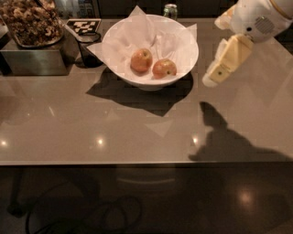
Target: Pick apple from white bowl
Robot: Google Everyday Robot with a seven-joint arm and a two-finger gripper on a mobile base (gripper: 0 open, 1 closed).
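Note:
The white bowl (183,34), lined with crumpled white paper, stands at the back middle of the table. Two apples lie in it side by side. The apple (164,68) is the redder one on the right. The paler, rounder apple (141,60) is to its left. My gripper (211,78), cream-coloured, hangs just right of the bowl's rim, above the table, pointing down and left. It holds nothing that I can see.
A small dark cup (89,48) stands against the bowl's left side. A metal box (34,59) topped with brown dried pieces is at the back left, with a checkered tag (83,25) beside it. A small jar (170,10) stands behind the bowl. The table's front edge (146,162) runs across the view.

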